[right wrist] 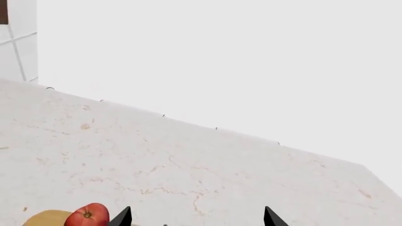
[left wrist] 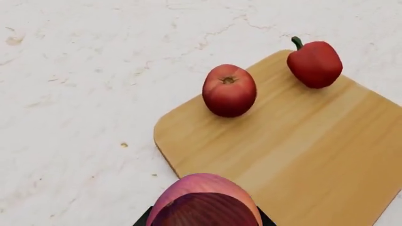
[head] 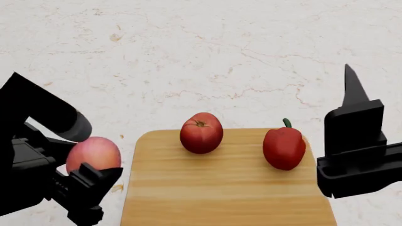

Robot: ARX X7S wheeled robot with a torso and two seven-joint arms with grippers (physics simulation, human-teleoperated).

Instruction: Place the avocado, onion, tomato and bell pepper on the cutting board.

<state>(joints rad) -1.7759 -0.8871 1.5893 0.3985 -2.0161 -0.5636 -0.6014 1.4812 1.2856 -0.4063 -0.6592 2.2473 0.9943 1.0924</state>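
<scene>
My left gripper is shut on the pinkish-purple onion, held just left of the cutting board. In the left wrist view the onion fills the space between the jaws, near a corner of the board. The round red tomato and the red bell pepper with its green stem rest on the board's far half. My right gripper is open and holds nothing, raised beside the board's right edge with one finger pointing up. The avocado is out of view.
The board lies on a pale marbled counter that stretches far and left. In the right wrist view the counter's far edge meets a white wall, and the tomato shows at the frame's edge.
</scene>
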